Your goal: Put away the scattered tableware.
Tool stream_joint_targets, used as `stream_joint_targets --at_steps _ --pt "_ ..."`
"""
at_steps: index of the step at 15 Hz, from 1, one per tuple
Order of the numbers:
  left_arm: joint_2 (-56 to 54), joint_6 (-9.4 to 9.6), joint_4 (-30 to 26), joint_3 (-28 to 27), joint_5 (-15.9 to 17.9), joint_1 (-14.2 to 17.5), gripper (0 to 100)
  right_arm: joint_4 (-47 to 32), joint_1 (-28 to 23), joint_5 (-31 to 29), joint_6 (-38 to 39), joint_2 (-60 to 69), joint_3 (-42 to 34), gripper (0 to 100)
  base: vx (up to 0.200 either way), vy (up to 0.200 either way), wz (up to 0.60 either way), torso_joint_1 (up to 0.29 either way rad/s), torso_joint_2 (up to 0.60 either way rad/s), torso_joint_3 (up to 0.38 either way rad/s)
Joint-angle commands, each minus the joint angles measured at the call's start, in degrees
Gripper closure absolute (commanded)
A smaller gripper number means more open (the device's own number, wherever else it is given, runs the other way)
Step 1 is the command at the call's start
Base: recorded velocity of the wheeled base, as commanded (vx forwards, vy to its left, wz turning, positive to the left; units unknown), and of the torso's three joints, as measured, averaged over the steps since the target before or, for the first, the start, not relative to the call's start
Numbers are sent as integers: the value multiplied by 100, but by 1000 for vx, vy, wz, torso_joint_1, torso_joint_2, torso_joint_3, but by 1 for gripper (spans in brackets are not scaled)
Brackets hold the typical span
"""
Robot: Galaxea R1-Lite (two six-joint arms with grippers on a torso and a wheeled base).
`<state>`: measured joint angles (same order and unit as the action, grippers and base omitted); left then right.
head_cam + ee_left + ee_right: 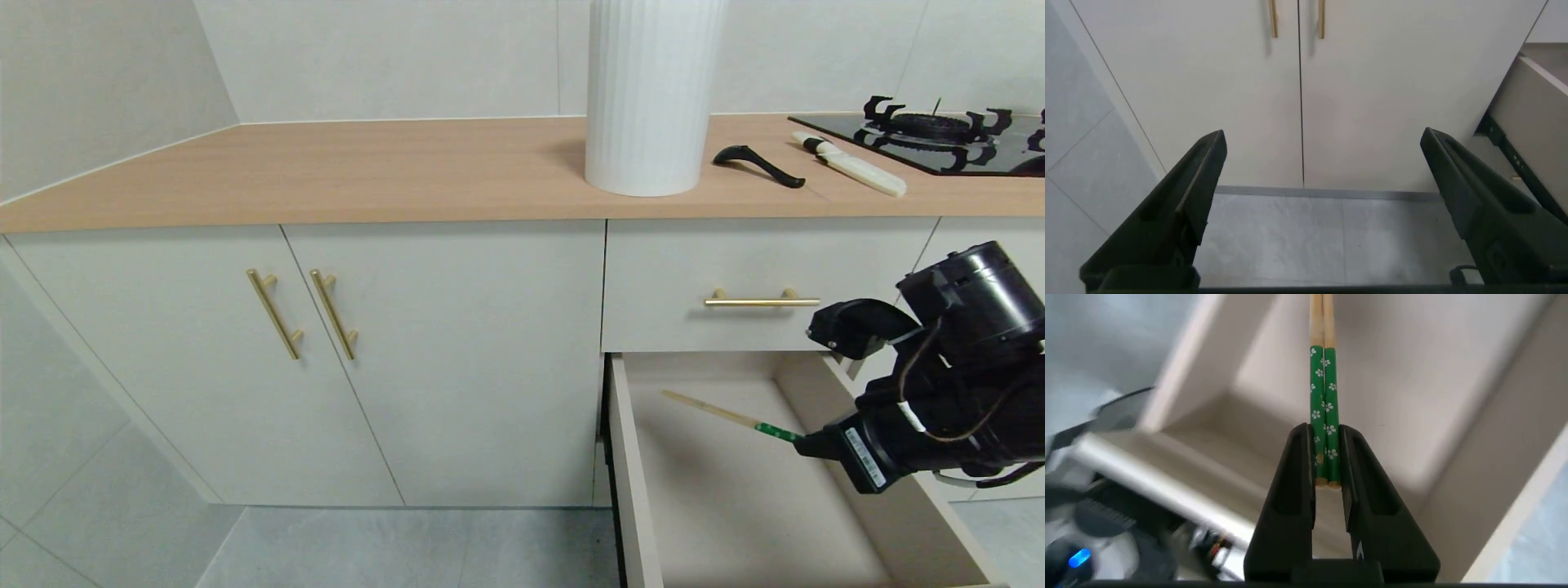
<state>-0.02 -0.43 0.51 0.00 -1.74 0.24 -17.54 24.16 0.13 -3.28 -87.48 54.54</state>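
My right gripper (804,443) is shut on a pair of wooden chopsticks (722,414) with green flowered ends, held over the open drawer (735,506) with their tips pointing toward its back left. In the right wrist view the chopsticks (1323,392) run straight out from between my fingers (1290,469), above the drawer's inside. A black peeler (758,164) and a white knife (853,164) with a black band lie on the wooden counter (326,171). My left gripper (1319,204) is open, low in front of the cabinet doors (1372,90), above the floor.
A tall white ribbed vase (651,94) stands on the counter just left of the peeler. A black gas hob (939,135) is at the far right. A shut drawer with a brass handle (762,301) sits above the open one. The open drawer's edge (1527,114) shows in the left wrist view.
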Motion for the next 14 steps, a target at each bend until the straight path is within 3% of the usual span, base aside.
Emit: stream_joint_targets --at_steps 1,4,8,14 --pt "2 -1 2 0 -1 2 0 278 1 -295 38 -744 13 100 0 0 0 0 0 0" --pt "2 -1 2 0 -1 2 0 1420 80 -409 750 -1781 48 100 0 0 0 0 0 0" --pt "2 -1 2 0 -1 2 0 2783 247 -1033 1532 -2774 127 100 0 0 0 0 0 0" --pt "2 -1 2 0 -1 2 0 3029 282 -1218 1734 -3495 241 100 0 0 0 0 0 0"
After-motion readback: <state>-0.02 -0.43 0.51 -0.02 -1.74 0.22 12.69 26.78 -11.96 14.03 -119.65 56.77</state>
